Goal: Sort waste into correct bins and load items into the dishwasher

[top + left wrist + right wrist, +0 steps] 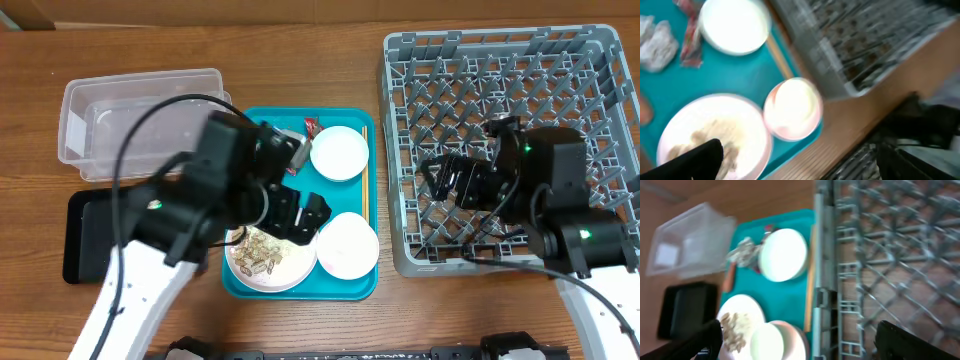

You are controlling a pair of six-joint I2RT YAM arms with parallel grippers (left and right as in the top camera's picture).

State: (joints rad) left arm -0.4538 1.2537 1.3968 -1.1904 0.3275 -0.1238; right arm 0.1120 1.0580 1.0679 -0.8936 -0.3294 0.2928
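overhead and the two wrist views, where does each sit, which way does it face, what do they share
Overhead: above the table, looking straight down; left arm over the teal tray, right arm over the dish rack.
Left wrist: above the tray, facing down at the plate and two bowls; own fingers at the bottom corners.
Right wrist: over the rack's edge, facing the tray and clear tub; own fingers at the bottom corners.
Shared: both wrist views show tray, plate, bowls.
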